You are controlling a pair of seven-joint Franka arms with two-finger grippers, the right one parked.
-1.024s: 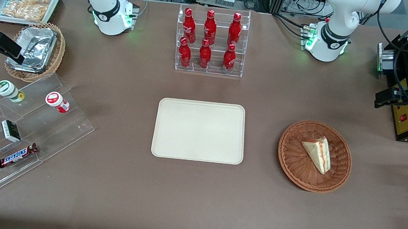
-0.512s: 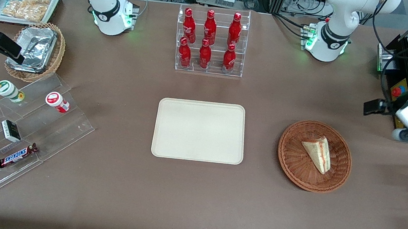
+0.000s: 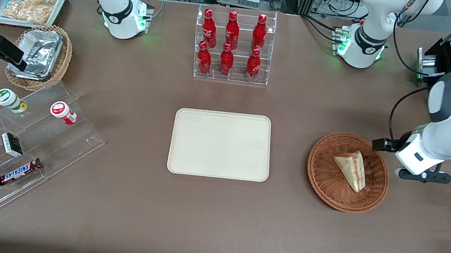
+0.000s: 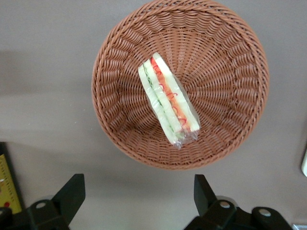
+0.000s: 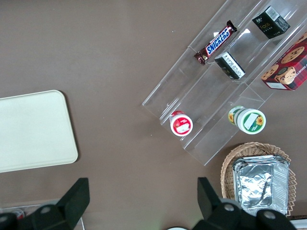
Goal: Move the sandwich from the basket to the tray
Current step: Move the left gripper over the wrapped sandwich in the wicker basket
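One sandwich (image 3: 351, 169) lies in the basket (image 3: 324, 185), centre-right of the front frame, w/ the empty tray (image 3: 221, 144) mid-frame, well apart. Gripper (image 4: 139, 201) hovers above table just off the basket rim, toward the working arm's end; jaws spread wide, holding nothing. Sandwich (image 4: 168, 99) looks film-wrapped: prob. light, soft, squashy, wrap a bit slippery. Best grip is across the flat bread faces near mid-wedge, gentle squeeze. Count: 1 sandwich, 1 basket (image 4: 230, 57), 1 tray, 6 red bottles (image 3: 230, 44) upper centre.
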